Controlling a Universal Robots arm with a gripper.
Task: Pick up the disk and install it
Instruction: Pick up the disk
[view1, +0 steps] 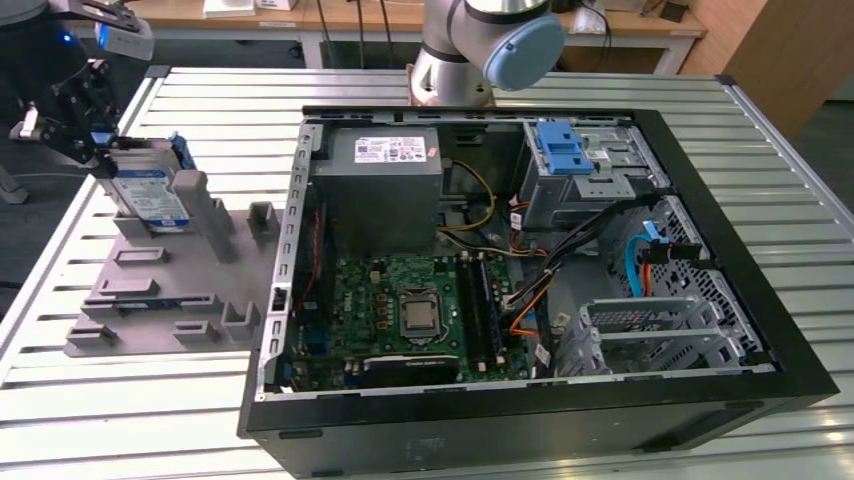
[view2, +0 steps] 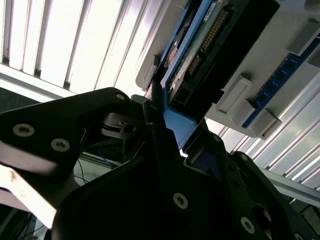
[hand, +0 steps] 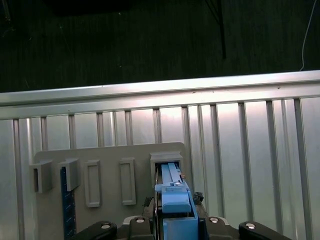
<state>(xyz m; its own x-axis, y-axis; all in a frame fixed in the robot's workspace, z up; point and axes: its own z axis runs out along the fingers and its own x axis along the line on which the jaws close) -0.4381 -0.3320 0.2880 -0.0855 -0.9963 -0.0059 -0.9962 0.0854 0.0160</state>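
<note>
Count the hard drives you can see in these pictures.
1. The disk stands on edge in the grey holder block at the exterior view's left, outside the computer case. Others may be hidden inside the case.

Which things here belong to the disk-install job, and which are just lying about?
Job: the disk, upright in the grey holder block; tool, shut on its blue frame; open computer case.
Lying about: blue strip in another holder slot; slatted table; desks behind.

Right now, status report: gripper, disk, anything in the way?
Gripper shut on disk, at its blue frame. Disk upright in grey holder. Tall post close beside it.
</note>
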